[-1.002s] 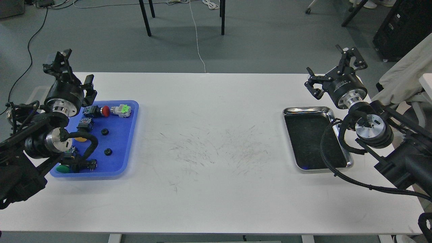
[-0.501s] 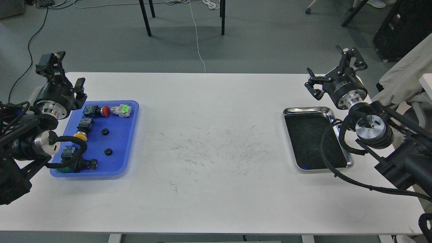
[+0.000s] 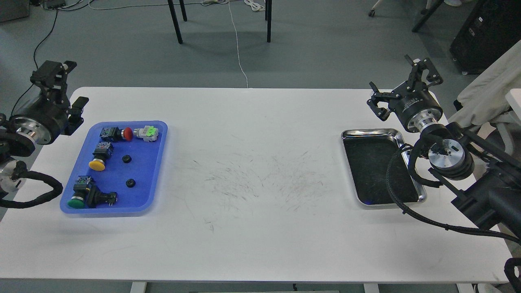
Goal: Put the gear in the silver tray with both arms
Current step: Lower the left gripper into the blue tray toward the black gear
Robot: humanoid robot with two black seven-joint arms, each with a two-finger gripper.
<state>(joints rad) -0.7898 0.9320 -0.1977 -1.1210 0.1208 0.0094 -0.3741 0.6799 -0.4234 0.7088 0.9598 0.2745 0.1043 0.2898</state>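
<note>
Two small black gears lie in the blue plastic tray (image 3: 156, 171) at the left: one gear (image 3: 126, 158) near its middle and a second gear (image 3: 130, 183) closer to me. The silver tray (image 3: 368, 132) sits at the right of the table with a dark, empty bottom. My left gripper (image 3: 61, 87) is open and empty, up beside the table's left edge, left of the blue tray. My right gripper (image 3: 401, 87) is open and empty, raised just behind the silver tray's far right corner.
The blue tray also holds a red push button (image 3: 122, 133), a yellow one (image 3: 97, 162), a green one (image 3: 77, 201) and a green-and-white switch part (image 3: 147, 132). The white table (image 3: 260, 179) is scuffed in the middle. Chair legs (image 3: 176, 22) and cables lie beyond it.
My left arm has drawn back to the left, off the blue tray, uncovering the yellow and green buttons. The right arm has not moved.
</note>
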